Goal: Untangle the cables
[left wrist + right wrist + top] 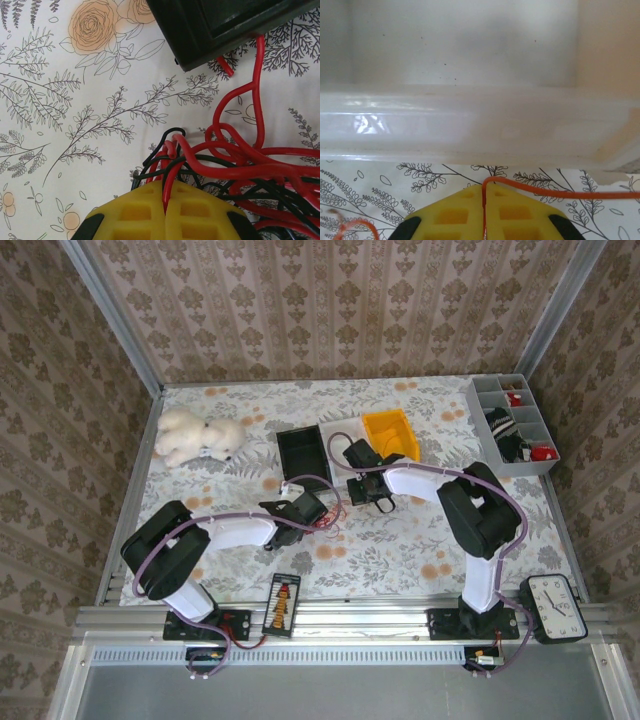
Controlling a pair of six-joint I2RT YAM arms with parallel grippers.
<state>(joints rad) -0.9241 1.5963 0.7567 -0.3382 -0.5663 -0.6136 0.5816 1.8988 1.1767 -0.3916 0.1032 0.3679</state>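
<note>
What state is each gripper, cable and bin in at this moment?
left gripper: shut on the cables.
right gripper: shut on one red strand.
cables: tangled, red and black together, beside the black bin.
red strand: pinched, trailing off to the right.
black bin: upright, open-topped.
yellow bin: upright, open-topped.

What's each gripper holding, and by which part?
Left gripper: a red wire at the near edge of the tangled cables. Right gripper: a single thin red strand, at its bend.

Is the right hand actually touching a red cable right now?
Touching. The right wrist view shows the right hand shut on a thin red cable, which runs out from between its closed jaws.
</note>
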